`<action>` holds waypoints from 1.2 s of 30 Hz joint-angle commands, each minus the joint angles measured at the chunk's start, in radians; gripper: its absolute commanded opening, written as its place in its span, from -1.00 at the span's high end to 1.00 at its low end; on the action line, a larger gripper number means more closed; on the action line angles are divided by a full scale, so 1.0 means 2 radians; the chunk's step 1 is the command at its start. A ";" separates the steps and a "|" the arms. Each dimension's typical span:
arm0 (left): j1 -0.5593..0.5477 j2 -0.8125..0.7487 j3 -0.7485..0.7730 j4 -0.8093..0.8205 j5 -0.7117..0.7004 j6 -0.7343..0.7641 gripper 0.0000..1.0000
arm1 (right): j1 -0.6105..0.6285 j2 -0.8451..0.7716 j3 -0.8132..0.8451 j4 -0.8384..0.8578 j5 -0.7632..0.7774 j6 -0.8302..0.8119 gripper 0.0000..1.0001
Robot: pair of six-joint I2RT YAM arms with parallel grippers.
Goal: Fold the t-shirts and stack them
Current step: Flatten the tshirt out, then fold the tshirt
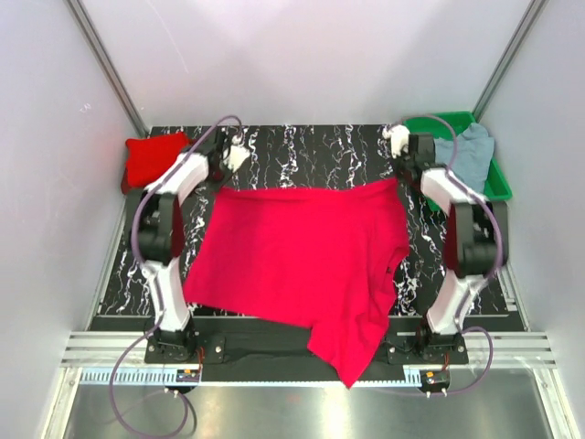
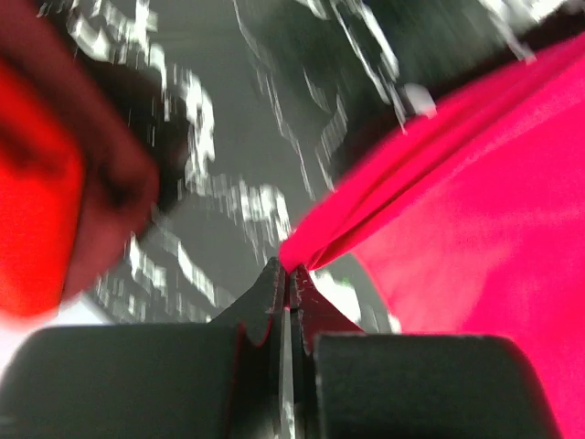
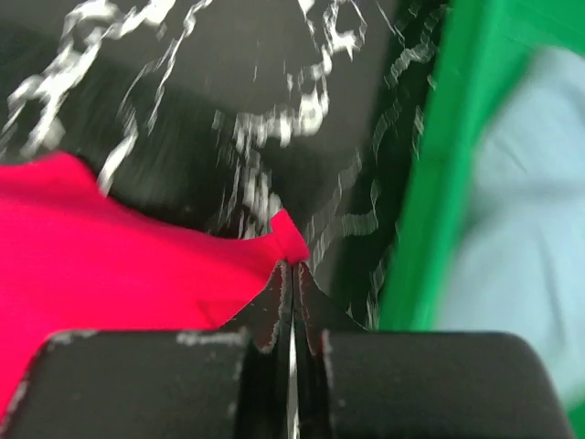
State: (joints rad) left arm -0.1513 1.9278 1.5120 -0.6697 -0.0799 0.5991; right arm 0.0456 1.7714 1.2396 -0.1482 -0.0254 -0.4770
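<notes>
A large crimson t-shirt (image 1: 302,261) is stretched over the black marbled table, its near part hanging over the front edge. My left gripper (image 1: 227,179) is shut on its far left corner (image 2: 302,247). My right gripper (image 1: 399,174) is shut on its far right corner (image 3: 292,240). Both corners are held up off the table. A folded red t-shirt (image 1: 152,157) lies at the far left and shows blurred in the left wrist view (image 2: 46,183). A pale grey-blue t-shirt (image 1: 468,151) lies in the green tray and shows in the right wrist view (image 3: 526,210).
The green plastic tray (image 1: 498,183) stands at the far right corner, close to my right gripper, and shows in the right wrist view (image 3: 443,165). White enclosure walls stand on three sides. A metal rail (image 1: 292,347) runs along the table's near edge.
</notes>
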 commanded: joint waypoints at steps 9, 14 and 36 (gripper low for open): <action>0.020 0.199 0.296 0.001 -0.034 -0.043 1.00 | -0.004 0.299 0.433 -0.021 -0.003 0.044 1.00; 0.020 0.203 0.283 0.030 -0.053 -0.054 0.90 | 0.002 0.361 0.532 -0.039 -0.003 0.052 1.00; 0.022 0.200 0.294 0.012 -0.039 -0.119 0.84 | 0.022 0.314 0.464 -0.026 0.005 0.051 1.00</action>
State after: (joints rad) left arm -0.1169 2.3863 2.1029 -0.6285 -0.1852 0.3859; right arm 0.0917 2.5290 2.1971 -0.2356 -0.0368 -0.3706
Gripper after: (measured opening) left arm 0.085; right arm 0.009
